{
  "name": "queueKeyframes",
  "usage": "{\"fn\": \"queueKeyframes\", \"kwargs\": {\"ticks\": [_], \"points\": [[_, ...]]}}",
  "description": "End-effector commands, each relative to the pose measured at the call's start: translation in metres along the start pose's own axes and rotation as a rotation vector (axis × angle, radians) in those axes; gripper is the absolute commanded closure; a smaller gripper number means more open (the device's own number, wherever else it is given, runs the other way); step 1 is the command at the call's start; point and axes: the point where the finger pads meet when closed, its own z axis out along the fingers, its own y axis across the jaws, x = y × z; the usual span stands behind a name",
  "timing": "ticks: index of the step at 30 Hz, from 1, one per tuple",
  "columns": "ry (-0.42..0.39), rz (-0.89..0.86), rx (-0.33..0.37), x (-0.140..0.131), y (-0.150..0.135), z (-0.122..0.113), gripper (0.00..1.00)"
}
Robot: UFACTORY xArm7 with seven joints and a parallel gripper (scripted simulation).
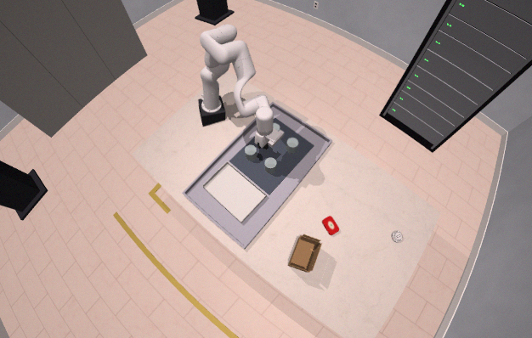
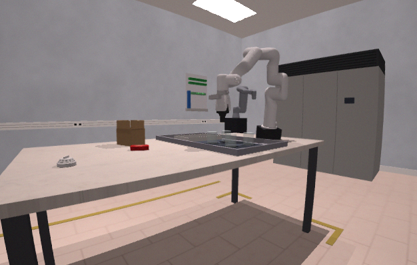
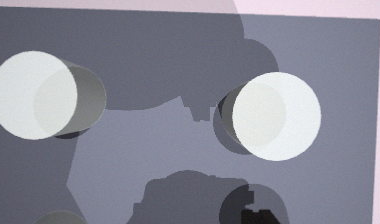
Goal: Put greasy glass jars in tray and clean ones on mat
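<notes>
Several glass jars stand on the dark drying mat [image 1: 273,154]: one at the left [image 1: 251,150], one at the front [image 1: 270,163], one at the right [image 1: 292,143], and one at the back, partly hidden behind my arm [image 1: 276,126]. The white tray [image 1: 234,192] lies beside the mat in the same grey frame and holds nothing. My gripper [image 1: 264,145] hangs above the middle of the mat, between the jars, shut and empty. It also shows in the exterior view [image 2: 222,116], well above the frame. The wrist view shows two jars from above [image 3: 34,95] [image 3: 276,116], with bare mat between them.
A cardboard box [image 1: 304,252], a red flat object [image 1: 331,225] and a small grey round object [image 1: 397,236] lie on the table away from the frame. The arm's black base [image 1: 212,112] stands by the frame's back corner.
</notes>
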Motion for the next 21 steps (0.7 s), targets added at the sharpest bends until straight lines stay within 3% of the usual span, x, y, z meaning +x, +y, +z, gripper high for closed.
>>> {"fn": "queueKeyframes", "kwargs": {"ticks": [1, 4, 19, 21], "points": [[0.005, -0.003, 0.004, -0.001, 0.03, 0.0, 1.0], [0.005, -0.003, 0.004, -0.001, 0.03, 0.0, 1.0], [0.005, -0.003, 0.004, 0.0, 0.03, 0.071, 1.0], [0.005, -0.003, 0.004, 0.0, 0.03, 0.071, 1.0]]}}
